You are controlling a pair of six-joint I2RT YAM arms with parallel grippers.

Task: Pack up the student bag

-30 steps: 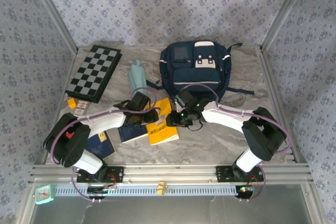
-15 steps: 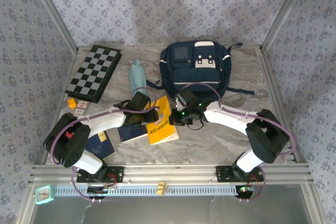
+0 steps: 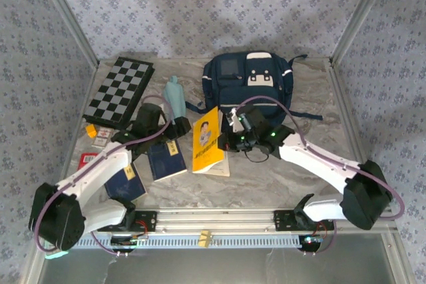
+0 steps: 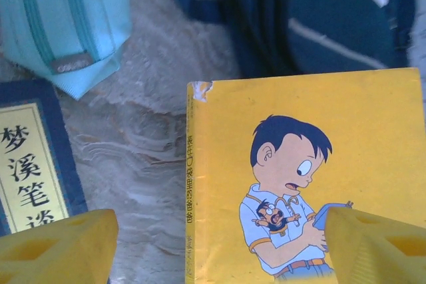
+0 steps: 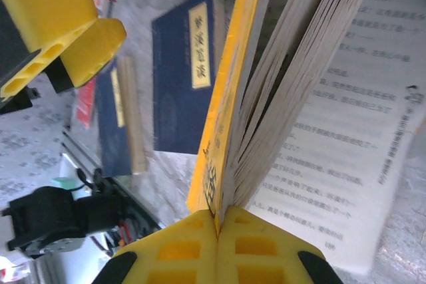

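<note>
marble table [image 3: 279,177]: yellow book [image 3: 208,139] tilted up before student bag [image 3: 256,88]; chessboard [image 3: 120,92] left.

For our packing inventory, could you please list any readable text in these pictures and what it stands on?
"梦溪笔", fourth character cut off: cover label of the navy book.
Spine of the yellow book: characters too blurred to read.
Its open pages: print too small.

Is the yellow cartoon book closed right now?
No, the right gripper grips the yellow book at its edge, and its printed pages are fanned apart.
</note>
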